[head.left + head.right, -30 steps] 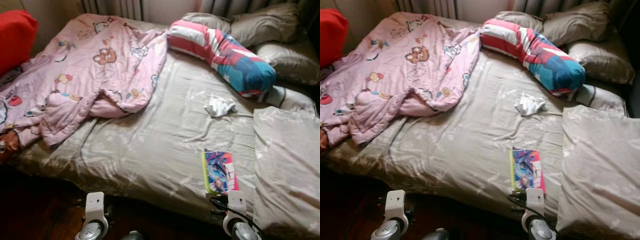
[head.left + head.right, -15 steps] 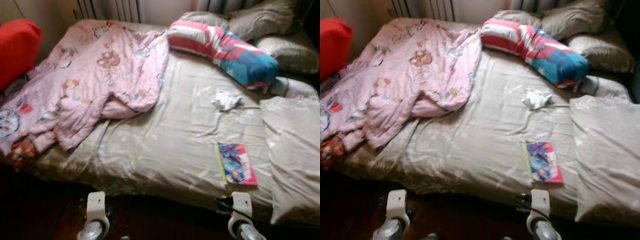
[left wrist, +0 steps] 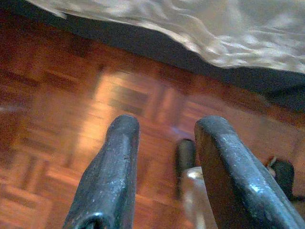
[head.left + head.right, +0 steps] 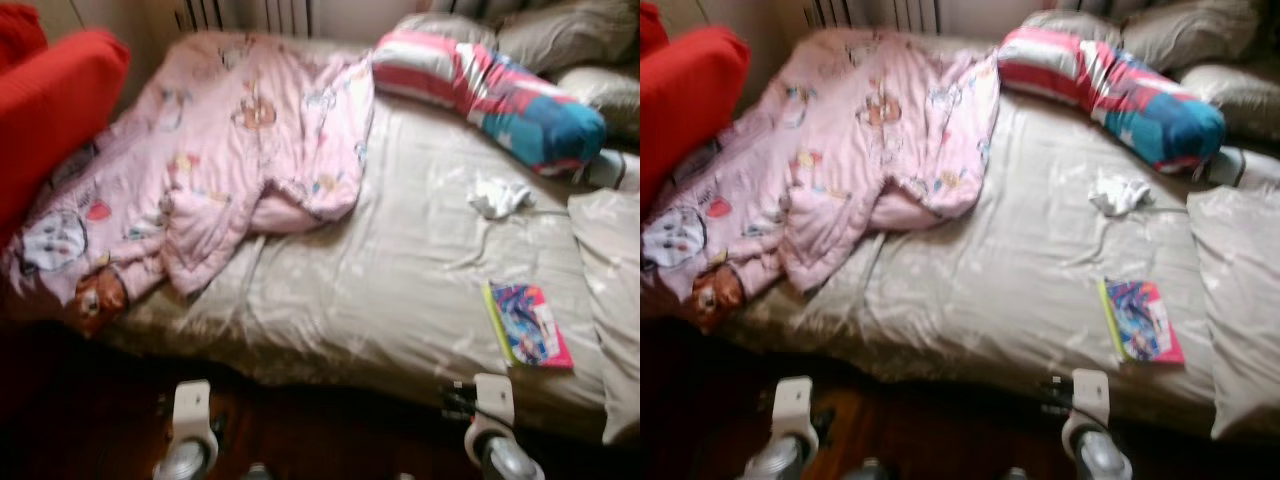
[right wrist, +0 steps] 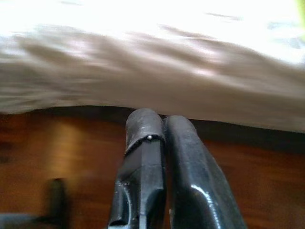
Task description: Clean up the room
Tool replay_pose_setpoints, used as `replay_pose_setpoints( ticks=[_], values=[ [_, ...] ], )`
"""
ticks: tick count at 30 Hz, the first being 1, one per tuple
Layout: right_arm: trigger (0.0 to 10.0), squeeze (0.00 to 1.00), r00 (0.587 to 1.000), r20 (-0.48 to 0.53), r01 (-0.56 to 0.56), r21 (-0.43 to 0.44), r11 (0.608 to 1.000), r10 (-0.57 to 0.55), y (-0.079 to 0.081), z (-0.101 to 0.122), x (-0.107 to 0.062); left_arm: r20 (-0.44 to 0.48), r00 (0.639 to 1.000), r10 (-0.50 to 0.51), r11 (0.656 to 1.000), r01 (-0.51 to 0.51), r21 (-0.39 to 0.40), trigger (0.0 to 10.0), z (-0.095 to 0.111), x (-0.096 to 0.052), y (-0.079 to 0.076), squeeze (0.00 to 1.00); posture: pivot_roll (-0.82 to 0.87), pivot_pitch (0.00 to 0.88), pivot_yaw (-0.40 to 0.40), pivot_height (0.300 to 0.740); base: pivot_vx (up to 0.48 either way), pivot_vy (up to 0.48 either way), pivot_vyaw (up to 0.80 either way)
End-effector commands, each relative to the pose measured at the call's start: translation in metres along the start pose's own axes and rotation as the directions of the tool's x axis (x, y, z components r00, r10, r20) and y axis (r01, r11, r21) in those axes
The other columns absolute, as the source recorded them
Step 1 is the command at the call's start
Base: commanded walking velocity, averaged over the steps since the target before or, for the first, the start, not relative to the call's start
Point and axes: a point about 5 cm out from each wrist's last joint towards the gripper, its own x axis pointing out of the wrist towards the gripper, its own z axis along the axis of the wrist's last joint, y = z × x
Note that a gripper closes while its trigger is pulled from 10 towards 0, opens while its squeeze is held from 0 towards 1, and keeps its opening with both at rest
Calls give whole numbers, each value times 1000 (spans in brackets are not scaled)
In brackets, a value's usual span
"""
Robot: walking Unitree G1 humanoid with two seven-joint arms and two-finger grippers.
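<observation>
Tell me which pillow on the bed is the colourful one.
The long bolster pillow striped pink, white and blue, lying across the head of the bed; the other pillows are plain beige.

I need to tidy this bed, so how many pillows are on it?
5: a striped pillow along the head end, three beige ones behind it, one at the robot's right edge. Others may be hidden.

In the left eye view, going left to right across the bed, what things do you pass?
Red cushion → pink quilt → striped bolster pillow (with a white crumpled cloth in front of it) → beige pillow at the right edge.
</observation>
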Motion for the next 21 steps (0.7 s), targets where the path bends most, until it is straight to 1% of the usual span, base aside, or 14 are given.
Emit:
replay_pose_setpoints(
  ticks=[1, 3, 10, 21],
  values=[
    [10000, 0, 999, -35, 20, -1, 1000, -20, -7, -9, -4, -36, 999, -6, 1000, 6, 1, 10000, -10, -2, -2, 0, -2, 212, -2, 740, 0, 409, 0],
    [10000, 0, 999, -43, 14, -5, 1000, -14, -3, -12, -4, -39, 999, -5, 1000, 5, -3, 10000, -10, -3, -2, 0, -3, 215, -3, 740, 0, 411, 0],
    [10000, 0, 999, -53, 6, -14, 1000, -7, 2, -18, -5, -48, 999, -5, 1000, 4, -4, 10000, -12, -3, -2, 0, -11, 222, 3, 740, 0, 411, 0],
    [10000, 0, 998, -57, 11, -8, 1000, -12, 0, -23, -8, -52, 999, -6, 1000, 6, 1, 10000, -13, -3, -1, 0, -14, 222, 7, 740, 0, 411, 0]
  ],
)
